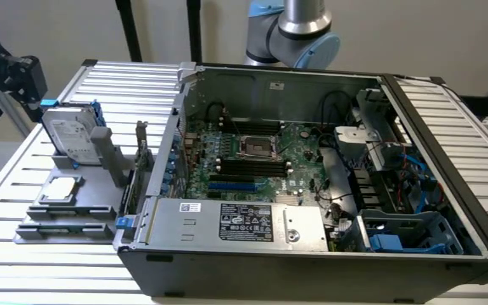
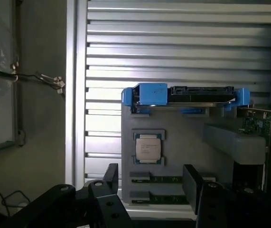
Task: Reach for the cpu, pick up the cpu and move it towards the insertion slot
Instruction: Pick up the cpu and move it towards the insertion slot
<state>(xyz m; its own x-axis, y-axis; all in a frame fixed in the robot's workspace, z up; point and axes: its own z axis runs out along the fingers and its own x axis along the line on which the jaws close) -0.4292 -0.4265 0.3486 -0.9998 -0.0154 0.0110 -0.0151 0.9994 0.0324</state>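
The cpu point(image 1: 60, 189) is a small silvery square chip lying flat in a recess of the grey holder point(image 1: 74, 219), at the exterior view's left, outside the computer case. In the wrist view the cpu point(image 2: 148, 147) lies beyond my gripper point(image 2: 152, 183), whose two black fingers point(image 2: 111, 175) stand apart and open with nothing between them, still clear of the chip. The insertion slot point(image 1: 258, 147) is the square metal-framed socket with a dark centre on the green motherboard inside the case.
A silver hard drive with blue bracket point(image 1: 70, 135) stands on the holder behind the cpu, also seen as the hard drive point(image 2: 185, 95). Memory sticks point(image 2: 166, 179) lie in the holder's slots near the fingers. The open case wall point(image 1: 155, 171) rises beside the holder. The slatted table point(image 1: 23, 267) lies below.
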